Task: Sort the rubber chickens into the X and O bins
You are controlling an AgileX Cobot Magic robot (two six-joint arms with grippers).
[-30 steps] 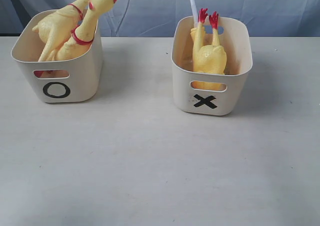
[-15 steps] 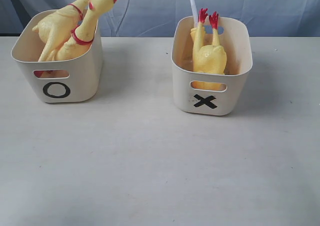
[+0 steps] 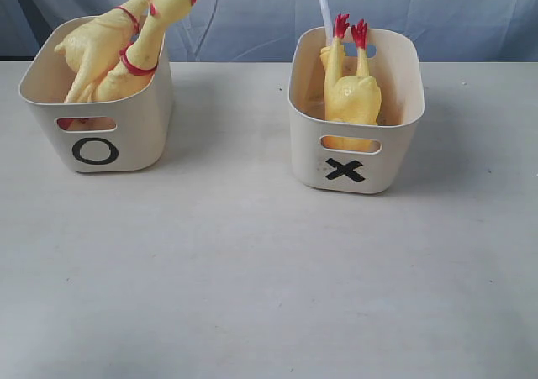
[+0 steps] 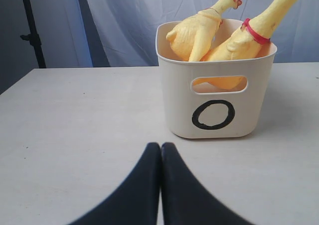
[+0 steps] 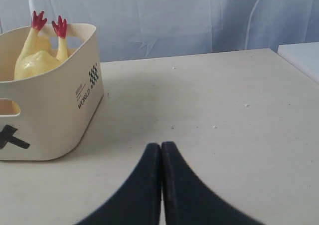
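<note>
Two rubber chickens (image 3: 126,47) lean together in the O bin (image 3: 97,135) at the left, heads sticking out over its far rim; they also show in the left wrist view as chickens (image 4: 224,33) inside the O bin (image 4: 215,103). A third chicken (image 3: 351,93) stands head-down in the X bin (image 3: 357,156), red feet up, seen too as the chicken (image 5: 35,55) in the X bin (image 5: 55,115). My left gripper (image 4: 160,146) is shut with nothing in it, short of the O bin. Beside the X bin, my right gripper (image 5: 160,145) is shut and empty. Neither gripper shows in the exterior view.
A white strip (image 3: 324,13) sticks up out of the X bin. A pale cloth backdrop (image 3: 378,9) hangs behind the table (image 3: 252,270). A dark stand (image 4: 31,30) rises past the table's far left edge. A white slab (image 5: 304,58) lies off the table's right corner.
</note>
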